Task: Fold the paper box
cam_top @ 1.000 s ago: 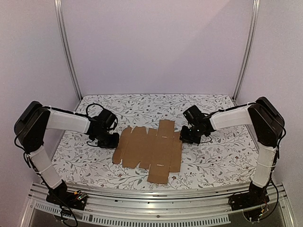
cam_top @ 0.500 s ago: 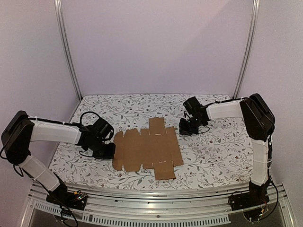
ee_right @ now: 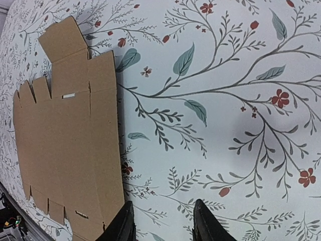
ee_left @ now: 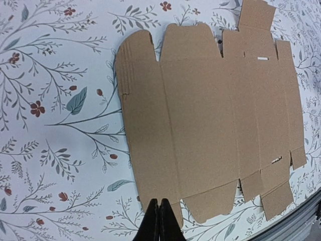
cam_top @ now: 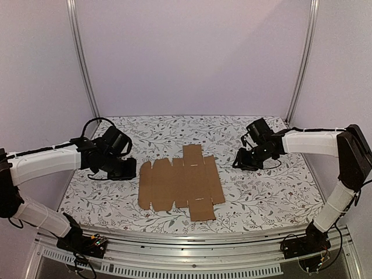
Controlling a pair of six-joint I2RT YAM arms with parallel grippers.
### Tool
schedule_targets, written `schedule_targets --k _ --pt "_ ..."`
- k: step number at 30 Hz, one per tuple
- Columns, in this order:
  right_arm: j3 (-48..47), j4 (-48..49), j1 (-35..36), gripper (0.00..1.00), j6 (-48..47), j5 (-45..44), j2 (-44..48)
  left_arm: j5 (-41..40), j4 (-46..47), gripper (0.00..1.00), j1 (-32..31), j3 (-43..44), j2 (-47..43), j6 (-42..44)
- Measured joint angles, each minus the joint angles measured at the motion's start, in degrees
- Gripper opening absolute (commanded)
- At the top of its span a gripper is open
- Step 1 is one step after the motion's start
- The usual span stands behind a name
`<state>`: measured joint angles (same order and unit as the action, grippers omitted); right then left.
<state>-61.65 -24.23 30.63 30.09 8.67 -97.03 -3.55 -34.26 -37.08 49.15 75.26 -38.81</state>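
Observation:
The paper box (cam_top: pixel 181 184) lies flat and unfolded on the flowered table, a brown die-cut sheet with flaps and tabs; it fills the left wrist view (ee_left: pixel 210 115) and shows at the left of the right wrist view (ee_right: pixel 70 135). My left gripper (cam_top: pixel 129 170) hovers just left of the sheet, its fingers (ee_left: pixel 159 221) pressed together and empty. My right gripper (cam_top: pixel 240 163) stands off to the right of the sheet, apart from it, its jaws open (ee_right: pixel 163 221) over bare tablecloth.
The flowered tablecloth (cam_top: pixel 261 192) covers the whole work area. An aluminium rail (cam_top: pixel 192 244) runs along the near edge, upright posts (cam_top: pixel 302 58) stand at the back corners, and white walls close in the sides.
Both arms have drawn outward from the sheet, the left one leftward, the right one rightward. The sheet shifted slightly and now lies free. The right jaws have opened.

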Motion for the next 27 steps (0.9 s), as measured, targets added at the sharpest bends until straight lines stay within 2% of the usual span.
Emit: schedule_targets --k 4,13,27 --pt "5.3 2.9 0.0 0.46 1.4 4.8 2.9 1.2 -0.2 0.05 0.0 2.2 0.7 0.9" --pt "14.1 12.6 0.0 0.51 7.3 13.9 3.2 7.7 4.6 0.0 0.0 2.4 6.5 1.3" --pt "19.0 28.2 1.1 0.52 15.8 20.8 -1.6 10.7 10.3 0.0 0.0 2.5 16.5 1.3"
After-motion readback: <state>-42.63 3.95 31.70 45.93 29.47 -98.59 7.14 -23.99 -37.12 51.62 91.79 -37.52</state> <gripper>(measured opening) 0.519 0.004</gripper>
